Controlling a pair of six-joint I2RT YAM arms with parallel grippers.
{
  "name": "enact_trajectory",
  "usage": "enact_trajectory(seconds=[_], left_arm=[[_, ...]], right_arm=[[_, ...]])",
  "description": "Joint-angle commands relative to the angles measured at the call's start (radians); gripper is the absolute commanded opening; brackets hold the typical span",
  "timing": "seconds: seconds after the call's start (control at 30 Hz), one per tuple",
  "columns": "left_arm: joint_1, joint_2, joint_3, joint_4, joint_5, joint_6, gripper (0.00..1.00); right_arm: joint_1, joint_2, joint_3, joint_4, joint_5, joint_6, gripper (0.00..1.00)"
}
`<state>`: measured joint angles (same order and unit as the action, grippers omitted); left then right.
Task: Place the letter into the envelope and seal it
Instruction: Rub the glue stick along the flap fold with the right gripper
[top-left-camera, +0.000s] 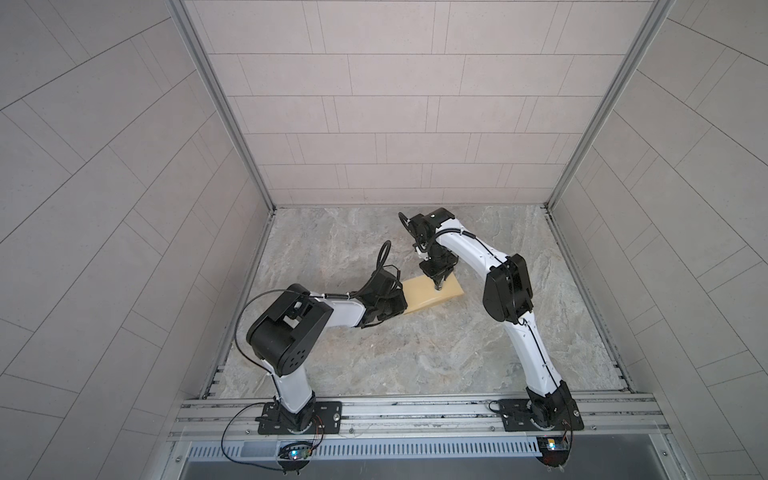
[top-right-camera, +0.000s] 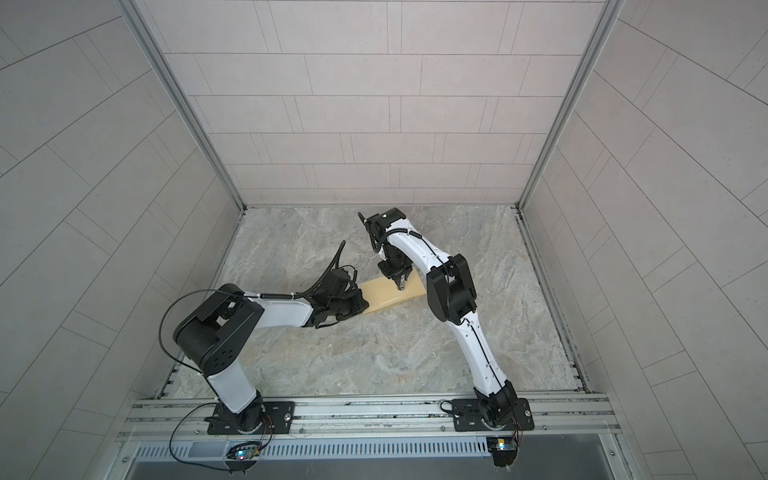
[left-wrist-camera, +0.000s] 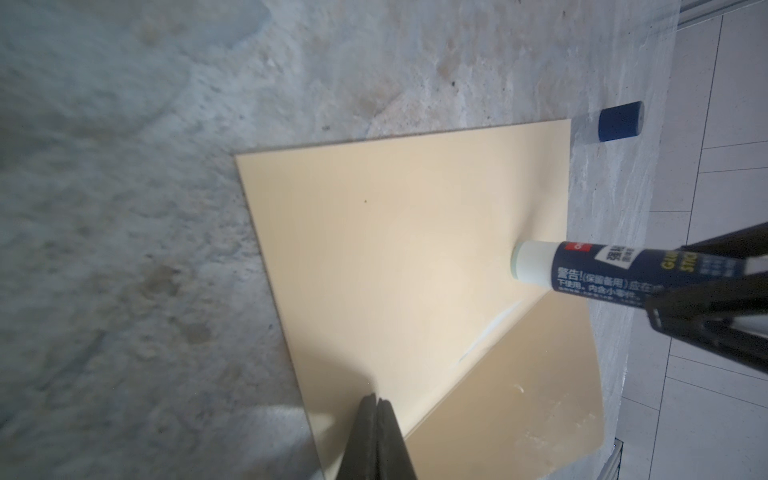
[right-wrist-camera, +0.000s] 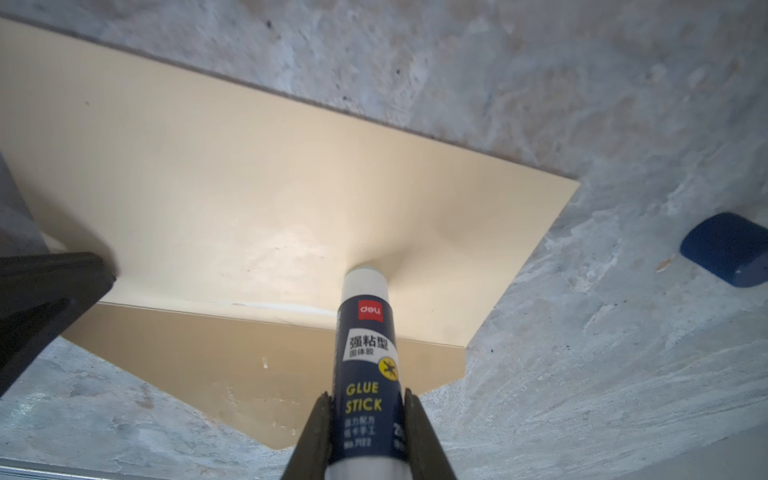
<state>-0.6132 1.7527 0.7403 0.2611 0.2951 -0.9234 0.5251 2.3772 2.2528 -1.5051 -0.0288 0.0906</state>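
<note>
Manila paper fills both wrist views: the envelope (right-wrist-camera: 249, 187) lies flat on the marble-patterned tabletop (top-left-camera: 374, 353), between the two arms in both top views (top-left-camera: 432, 297). Its flap (right-wrist-camera: 249, 357) is open and folded out, showing a darker tan inside.

We see the left gripper (left-wrist-camera: 376, 401) with its jaws closed together, tips down on the envelope at the end nearer that arm, close to the fold line. It looks to us like a hold-down, not a pinch.

The right gripper (right-wrist-camera: 368, 399) is narrowed around an uncapped Deli glue stick (right-wrist-camera: 368, 353). The stick's pale tip touches the envelope's body just beside the fold, and the paper dimples slightly around it. A whitish glue streak (right-wrist-camera: 282, 307) runs along the fold toward the left gripper. The stick's blue cap (right-wrist-camera: 727, 249) lies on the tabletop near the envelope's far corner.

We find no bordered letter in any view, so we judge it is already inside, though the paper hides any proof. By our reading, insertion is done and gluing is under way. What remains is finishing the glue line, folding the flap over it and pressing it closed.
</note>
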Motion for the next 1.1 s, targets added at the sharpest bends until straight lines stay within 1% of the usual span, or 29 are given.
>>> enact_trajectory(seconds=[0.0, 0.13, 0.27, 0.5, 0.63, 0.7, 1.07], left_arm=[[0.004, -0.007, -0.015, -0.103, -0.047, 0.019, 0.0], [0.004, -0.011, -0.012, -0.106, -0.051, 0.02, 0.0], [0.004, -0.014, -0.012, -0.109, -0.051, 0.021, 0.0], [0.003, -0.01, -0.009, -0.114, -0.055, 0.021, 0.0], [0.0, -0.009, -0.008, -0.118, -0.058, 0.022, 0.0], [0.0, -0.01, -0.006, -0.12, -0.06, 0.023, 0.0], [0.0, -0.016, -0.004, -0.131, -0.065, 0.025, 0.0]], right_arm=[[-0.019, 0.038, 0.004, -0.042, 0.086, 0.021, 0.0], [-0.02, 0.034, 0.005, -0.032, 0.081, 0.027, 0.0], [-0.019, 0.011, 0.008, -0.005, 0.039, 0.027, 0.0], [-0.018, -0.13, 0.013, 0.06, -0.031, 0.03, 0.0], [-0.014, -0.181, 0.013, 0.081, -0.057, 0.036, 0.0], [-0.008, -0.182, 0.013, 0.08, -0.076, 0.032, 0.0], [0.054, -0.088, 0.019, 0.072, -0.082, 0.03, 0.0]])
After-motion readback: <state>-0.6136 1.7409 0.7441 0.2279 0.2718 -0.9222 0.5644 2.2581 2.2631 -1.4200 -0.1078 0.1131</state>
